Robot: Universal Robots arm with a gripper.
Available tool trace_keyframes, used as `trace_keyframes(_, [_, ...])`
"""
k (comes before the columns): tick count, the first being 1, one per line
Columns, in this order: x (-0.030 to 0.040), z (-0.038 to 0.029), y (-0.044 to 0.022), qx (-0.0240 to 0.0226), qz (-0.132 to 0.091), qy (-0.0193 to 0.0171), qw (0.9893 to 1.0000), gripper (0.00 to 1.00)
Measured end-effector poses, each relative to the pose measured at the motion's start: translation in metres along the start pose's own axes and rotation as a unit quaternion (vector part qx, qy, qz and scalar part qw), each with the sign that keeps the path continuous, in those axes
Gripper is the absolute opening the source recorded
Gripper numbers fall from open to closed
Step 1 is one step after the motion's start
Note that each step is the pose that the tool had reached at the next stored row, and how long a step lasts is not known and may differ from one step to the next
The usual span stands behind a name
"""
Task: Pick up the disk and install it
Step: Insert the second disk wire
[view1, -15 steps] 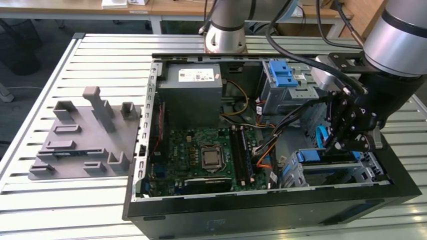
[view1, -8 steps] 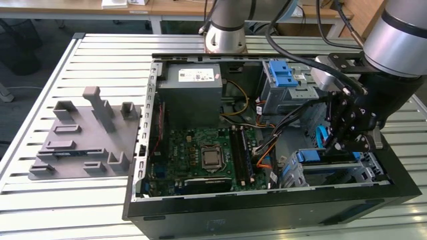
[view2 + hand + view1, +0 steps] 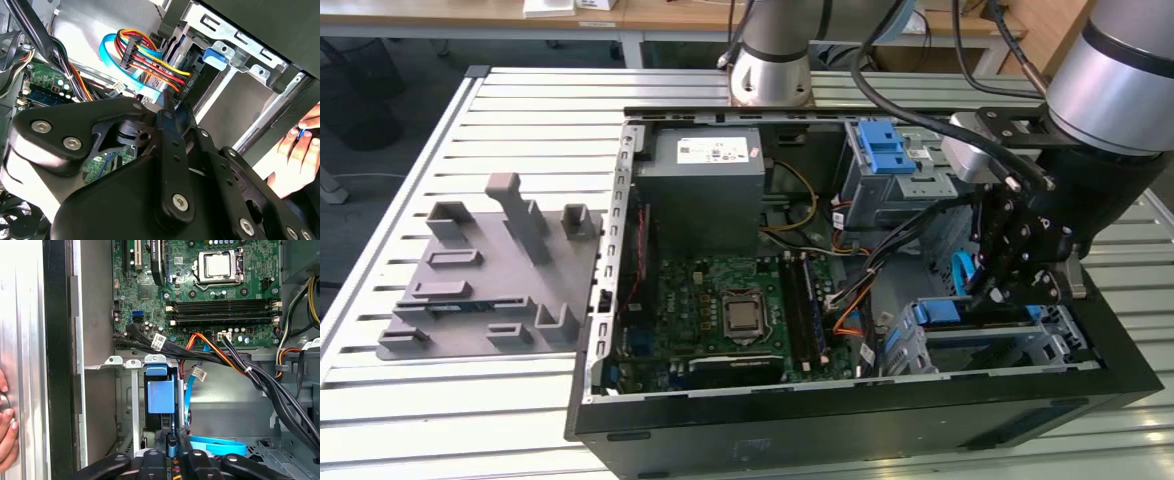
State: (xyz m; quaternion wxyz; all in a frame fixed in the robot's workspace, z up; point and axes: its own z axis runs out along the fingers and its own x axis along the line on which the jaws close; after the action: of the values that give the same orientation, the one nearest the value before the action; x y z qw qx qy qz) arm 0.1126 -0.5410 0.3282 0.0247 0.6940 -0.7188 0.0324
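One pincer point(image 3: 1001, 290) lowered over disk point(image 3: 161, 396) in cage

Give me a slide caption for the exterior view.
Robot arm's tool lowered inside an open computer case, at the drive cage beside the motherboard.

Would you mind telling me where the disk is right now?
The disk is on edge below the gripper inside the open computer case, toward the exterior view's right, in the metal drive cage with its blue latch.
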Motion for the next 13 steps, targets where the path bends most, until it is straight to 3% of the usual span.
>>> trace_keyframes(2, [0.0000, 0.0000, 0.0000, 0.0000, 0.000, 0.0000, 1.0000, 0.24])
trace_keyframes(3, [0.0000, 0.0000, 0.0000, 0.0000, 0.000, -0.0001, 1.0000, 0.31])
trace_keyframes(13, [0.0007, -0.0086, -0.0001, 0.0000, 0.000, -0.0009, 1.0000, 0.31])
